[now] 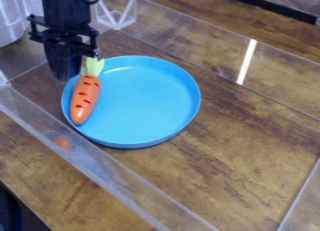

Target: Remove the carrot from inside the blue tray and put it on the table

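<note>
- Since only one camera view exists, all notes come from it: the carrot (pixel 84 97) lies inside the blue tray (pixel 156 108), along its left edge, leafy end pointing up-frame toward the gripper (pixel 70 71).
- Carrot looks: small, orange, dark notch marks across the body, pale green top; the tip rests near the tray's lower-left rim.
- Handling, judged: likely a light, rigid plastic toy, not fragile. The smooth tapered body may slip out of a pinch, so the thicker upper part just below the green top seems the best place to grip, across its width.
- Gripper: black, pointing down, just above and left of the green top at the tray's rim. The jaws look only narrowly parted, but the fingertips are dark against the dark table, so I cannot tell their exact state. Nothing appears held; the carrot rests on the tray.
- The table (pixel 250 132) is dark glossy wood plank, with bare surface right of the tray for placement. Task not yet done.
</note>
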`<action>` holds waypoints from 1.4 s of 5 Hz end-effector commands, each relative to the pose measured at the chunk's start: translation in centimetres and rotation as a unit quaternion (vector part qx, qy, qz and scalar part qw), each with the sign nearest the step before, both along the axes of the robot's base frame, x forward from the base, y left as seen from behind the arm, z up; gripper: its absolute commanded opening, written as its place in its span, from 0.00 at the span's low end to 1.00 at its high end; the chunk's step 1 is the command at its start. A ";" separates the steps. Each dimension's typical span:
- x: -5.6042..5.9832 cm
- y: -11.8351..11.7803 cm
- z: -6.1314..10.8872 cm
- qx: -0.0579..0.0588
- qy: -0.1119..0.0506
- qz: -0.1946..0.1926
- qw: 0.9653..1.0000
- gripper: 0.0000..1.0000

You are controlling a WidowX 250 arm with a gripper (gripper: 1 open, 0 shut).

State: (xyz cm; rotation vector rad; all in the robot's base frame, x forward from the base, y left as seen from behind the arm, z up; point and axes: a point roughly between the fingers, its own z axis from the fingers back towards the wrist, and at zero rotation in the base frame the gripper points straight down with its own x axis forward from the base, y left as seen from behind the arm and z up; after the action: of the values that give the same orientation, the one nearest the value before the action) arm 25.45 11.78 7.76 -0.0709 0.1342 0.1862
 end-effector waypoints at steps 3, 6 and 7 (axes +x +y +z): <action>1.7 0.5 0.7 0.020 -0.040 -0.007 0.999 1.00; 2.5 0.7 -1.0 0.015 -0.044 -0.010 0.999 1.00; 2.6 0.7 -1.4 0.016 -0.045 -0.011 0.999 1.00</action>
State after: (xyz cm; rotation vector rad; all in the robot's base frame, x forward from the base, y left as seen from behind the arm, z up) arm 27.15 12.38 5.05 -0.0662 0.0947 0.1736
